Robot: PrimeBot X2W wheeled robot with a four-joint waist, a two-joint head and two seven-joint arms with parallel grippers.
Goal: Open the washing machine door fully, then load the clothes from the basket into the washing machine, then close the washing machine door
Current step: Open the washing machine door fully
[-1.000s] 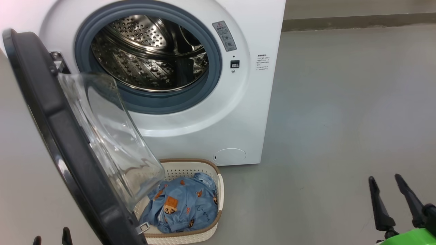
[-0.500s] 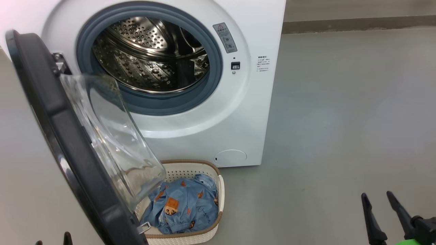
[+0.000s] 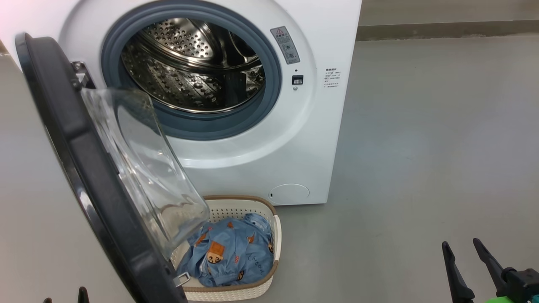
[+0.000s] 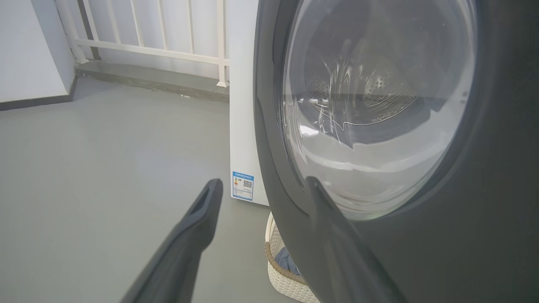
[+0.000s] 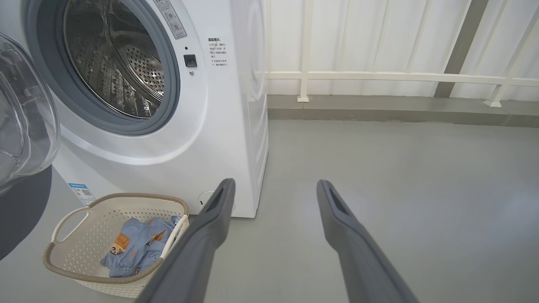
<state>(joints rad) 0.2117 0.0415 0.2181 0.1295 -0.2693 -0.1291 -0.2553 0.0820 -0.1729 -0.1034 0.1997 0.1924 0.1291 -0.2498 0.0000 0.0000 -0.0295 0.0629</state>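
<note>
At the lower left of the head view, the left gripper point(image 3: 65, 298) shows just its two dark fingertips, spread wide apart and holding nothing. In its own wrist view one finger lies across the black rim of the washing machine door point(image 3: 84, 160); whether it touches the rim cannot be told. The door stands swung out on its left-hand hinge, and its clear glass bowl point(image 3: 143, 168) bulges toward the washing machine point(image 3: 261, 160). Behind it the grey gasket point(image 3: 273, 84) rings the open steel drum point(image 3: 189, 67) (nothing lies inside the part that shows). Below, on the grey floor point(image 3: 421, 147) close in front of the machine, sits the basket point(image 3: 276, 235), its left side hidden behind the door. The clothes point(image 3: 231, 252) lie crumpled inside it. Well apart at the lower right, the right gripper point(image 3: 461, 243) hangs over bare floor, fingers spread and empty.
</note>
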